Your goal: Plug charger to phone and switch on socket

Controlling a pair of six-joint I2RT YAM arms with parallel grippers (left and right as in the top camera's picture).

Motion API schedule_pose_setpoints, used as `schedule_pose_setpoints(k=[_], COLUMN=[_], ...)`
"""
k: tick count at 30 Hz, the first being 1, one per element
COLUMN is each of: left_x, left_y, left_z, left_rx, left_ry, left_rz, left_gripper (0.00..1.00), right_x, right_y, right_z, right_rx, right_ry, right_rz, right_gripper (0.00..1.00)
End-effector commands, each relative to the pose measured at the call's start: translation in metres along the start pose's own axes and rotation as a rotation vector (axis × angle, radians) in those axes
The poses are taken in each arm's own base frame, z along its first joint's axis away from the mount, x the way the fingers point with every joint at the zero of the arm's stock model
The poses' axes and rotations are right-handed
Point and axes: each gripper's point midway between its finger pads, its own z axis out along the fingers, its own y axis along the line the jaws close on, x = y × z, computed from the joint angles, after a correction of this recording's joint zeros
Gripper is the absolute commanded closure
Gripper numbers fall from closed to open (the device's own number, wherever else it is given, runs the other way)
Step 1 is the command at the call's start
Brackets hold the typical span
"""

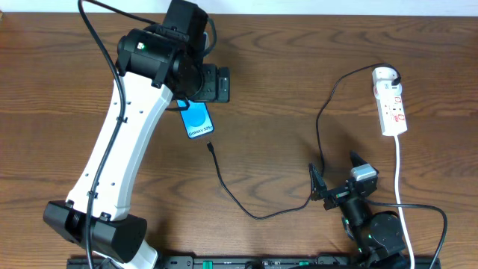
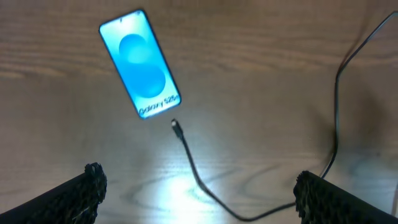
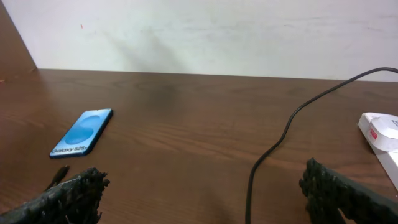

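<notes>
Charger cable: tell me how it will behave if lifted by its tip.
Likely floppy: the charger cable lies in loose curves, so it should droop. Probably light, being so thin; the tip may swing.

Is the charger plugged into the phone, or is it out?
Out. The tip of the charger lies apart from the phone, a visible gap between them.

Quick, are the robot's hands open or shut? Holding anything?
Left end effector: open, holding nothing.
Right end effector: open, holding nothing.
</notes>
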Motion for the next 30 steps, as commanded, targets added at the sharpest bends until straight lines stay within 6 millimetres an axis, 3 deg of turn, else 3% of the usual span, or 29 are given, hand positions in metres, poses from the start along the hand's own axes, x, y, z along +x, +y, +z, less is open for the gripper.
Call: schedule_pose_setpoints(k=[1,6,17,23,30], left_x=[-0.003,-0.002,-0.001,-0.004,-0.002], left_y=[0.002,0.003,0.007,0.035,0.037], left_z=[-0.001,0.012,0.066,0.090,0.104], left_rx=[-0.010,-0.024,-0.075,-0.243,-0.263], left_ry=[-0.020,0.018,0.135,0.134,0.162], left_rz=[-0.054,-0.069,-0.123,-0.220,-0.232], left_gripper=[0.01,0.02,0.02,0.02,0.02], right_x=[0.002,0.002,0.002,0.002,0.002], right_y=[-0.001,-0.002,-0.001,-0.001,-0.001], right_z=[0.000,0.000,0.000,0.000,0.000], right_rx=[0.006,0.007,0.006,0.006,0.006], right_ry=[0.005,0.005,0.005,0.005,0.005], right_rz=[0.012,0.012,0.012,0.012,0.012], right_gripper=[0.01,0.01,0.01,0.01,0.01])
